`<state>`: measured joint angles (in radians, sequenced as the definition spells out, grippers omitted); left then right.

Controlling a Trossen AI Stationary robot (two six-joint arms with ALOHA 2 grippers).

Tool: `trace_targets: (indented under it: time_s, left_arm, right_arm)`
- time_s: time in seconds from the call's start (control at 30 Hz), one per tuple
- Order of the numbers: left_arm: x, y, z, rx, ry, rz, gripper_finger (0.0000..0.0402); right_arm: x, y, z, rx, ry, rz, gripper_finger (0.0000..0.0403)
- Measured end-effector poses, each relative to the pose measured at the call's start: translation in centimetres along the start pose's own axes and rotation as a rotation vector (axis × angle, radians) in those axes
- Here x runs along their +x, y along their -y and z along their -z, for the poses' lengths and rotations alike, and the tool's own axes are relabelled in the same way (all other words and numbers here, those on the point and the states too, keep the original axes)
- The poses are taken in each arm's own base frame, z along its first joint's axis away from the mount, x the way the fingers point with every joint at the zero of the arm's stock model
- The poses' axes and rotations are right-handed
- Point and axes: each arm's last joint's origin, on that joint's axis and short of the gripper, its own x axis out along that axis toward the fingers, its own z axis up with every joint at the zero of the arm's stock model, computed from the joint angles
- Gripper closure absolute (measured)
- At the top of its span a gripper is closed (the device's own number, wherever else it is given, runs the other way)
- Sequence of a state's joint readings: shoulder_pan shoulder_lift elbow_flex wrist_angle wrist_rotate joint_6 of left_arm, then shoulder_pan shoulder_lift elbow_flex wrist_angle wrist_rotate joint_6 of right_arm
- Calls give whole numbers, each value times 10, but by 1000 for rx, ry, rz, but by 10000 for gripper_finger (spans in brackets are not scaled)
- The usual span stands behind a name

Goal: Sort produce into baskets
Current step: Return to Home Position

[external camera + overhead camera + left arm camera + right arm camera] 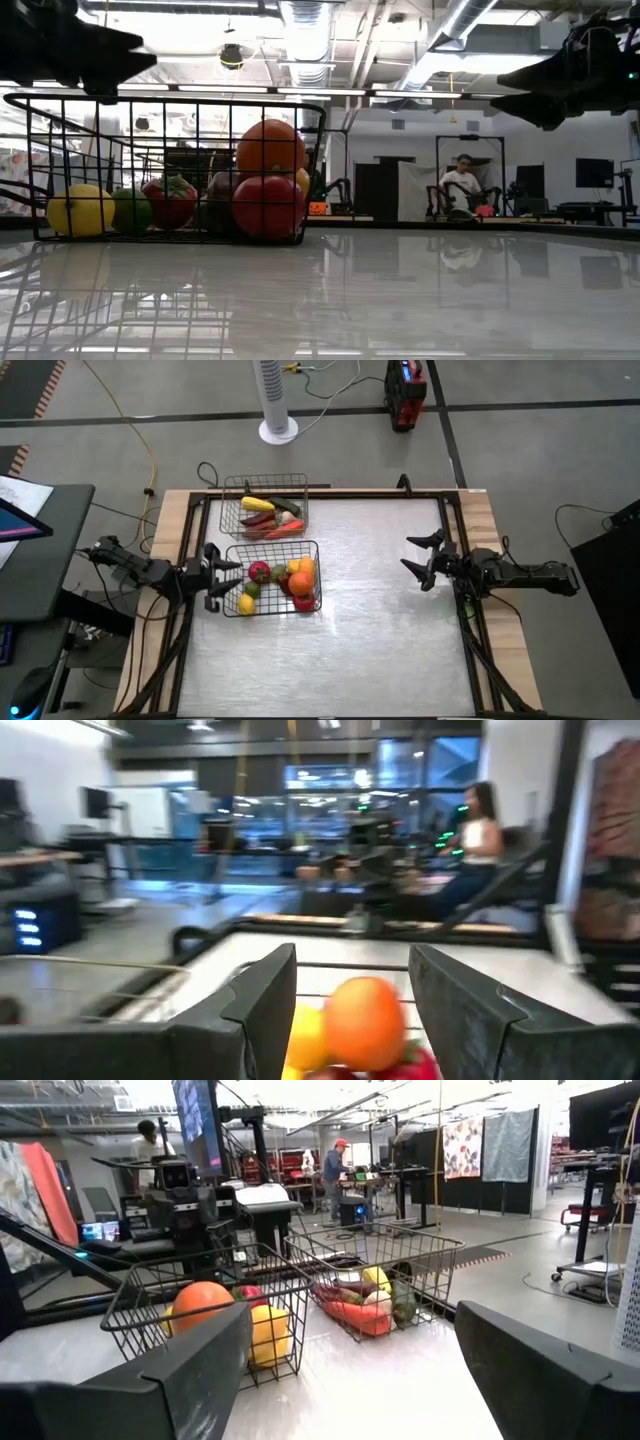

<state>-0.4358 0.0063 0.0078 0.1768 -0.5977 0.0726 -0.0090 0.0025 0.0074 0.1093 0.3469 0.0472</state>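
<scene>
Pulling both arms home looks like all that's left. Left gripper [222, 575]: jaws apart, empty, just beside the end of the fruit basket [272, 613], so I'd back straight out, no sideways swing. Right gripper [420, 557] gapes empty too, well apart. Both baskets run long across the table [380, 630]; the peppers [258, 520] in the veg basket [265, 479] behind lie lengthwise.

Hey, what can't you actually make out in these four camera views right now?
- High view: the vegetable basket holds overlapping pieces, too small to count.
- Low view: that basket is hidden behind the fruit basket.
- Left wrist view: blurred; fruit beneath the orange is cut off by the picture's edge and the left gripper.
- Right wrist view: the right gripper covers part of the fruit basket.
</scene>
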Motion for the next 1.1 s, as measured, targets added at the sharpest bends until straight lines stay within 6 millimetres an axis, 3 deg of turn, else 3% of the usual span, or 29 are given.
trace_targets:
  time_s: [0.17, 0.5, 1.1]
  left_arm:
    - [0, -2, 1, 49, -11, -72, 219]
    - [0, -2, 9, 256, -89, -60, 219]
    - [0, -2, 9, 254, -84, -59, 219]
  right_arm:
    - [0, 0, 0, -28, -2, -3, 29]
    - [0, 0, 3, -39, -28, -3, 29]
    - [0, 0, 3, -39, -29, -3, 29]
